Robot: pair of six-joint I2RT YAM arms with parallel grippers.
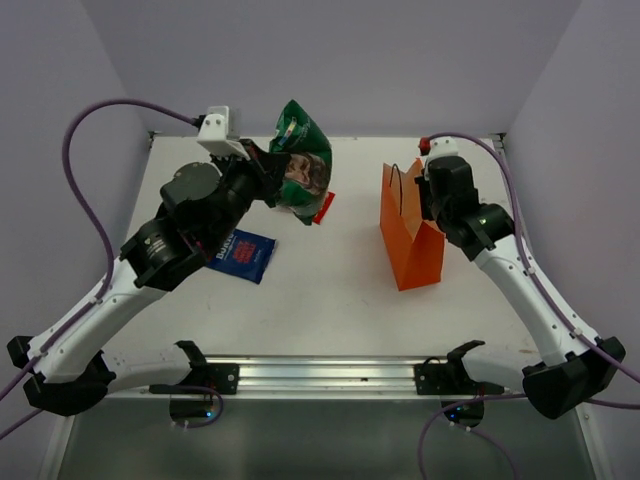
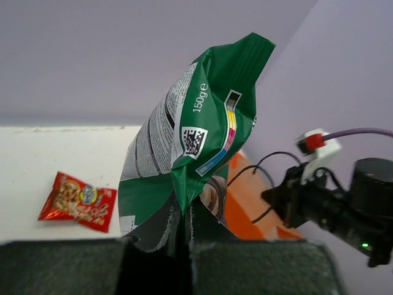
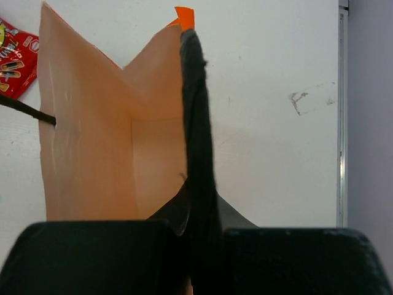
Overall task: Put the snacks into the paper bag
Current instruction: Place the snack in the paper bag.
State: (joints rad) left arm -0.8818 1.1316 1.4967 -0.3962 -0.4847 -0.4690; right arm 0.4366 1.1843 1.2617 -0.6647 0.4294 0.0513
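Left end effector [image 2: 184,232] pinches green packet [image 2: 206,117] printed "150g".

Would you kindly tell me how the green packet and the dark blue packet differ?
The green packet is pinched in the left gripper and held off the table; the dark blue packet lies flat on it, ungripped. The green packet looks larger and creased; the dark blue packet looks smaller and smooth. Both are outside the paper bag.

You can read "150g e" printed sideways on the green-and-white packet [image 2: 196,153], just above its square scan code. The white lettering on the dark blue packet [image 1: 241,256] and the print on the red packet [image 2: 78,201], the first left of the green one, the second partly behind it, are too small for you to read
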